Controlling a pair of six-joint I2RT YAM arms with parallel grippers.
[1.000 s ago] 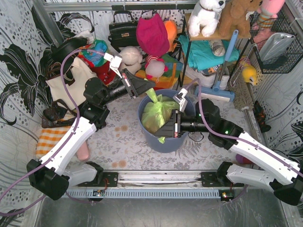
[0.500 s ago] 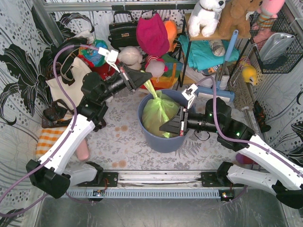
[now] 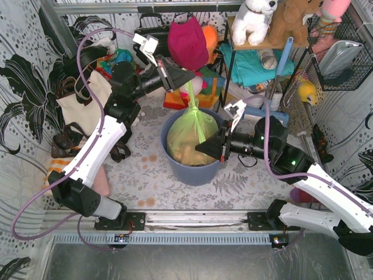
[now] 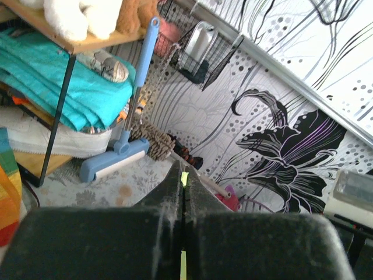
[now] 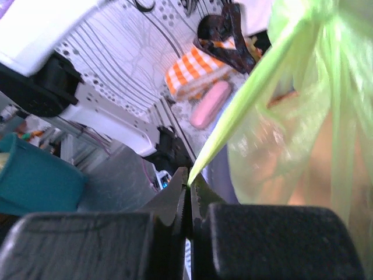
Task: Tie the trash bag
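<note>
Since half a second ago my left pincer has swung higher and further out from its base, and the trash bag has gone with it. The neck below the tips is now drawn into a long, taut green cord, and the body sits taller in the bin, which has slid a little to the left. The right pincer has also risen a little and turned.

The left pincer is pressed together with no gap I can make out. In its wrist view only a thin sliver of lime plastic shows in the seam between the fingers, so it is pinching the top tail of the bag. The bag hangs straight below it.

The right pincer is also clamped tight, its tips meeting on a narrow flattened strip of the bag. From the tips that strip runs up and away to the gathered neck, and the bulging body with brown paper showing through lies just beside the fingers, on their far side.
</note>
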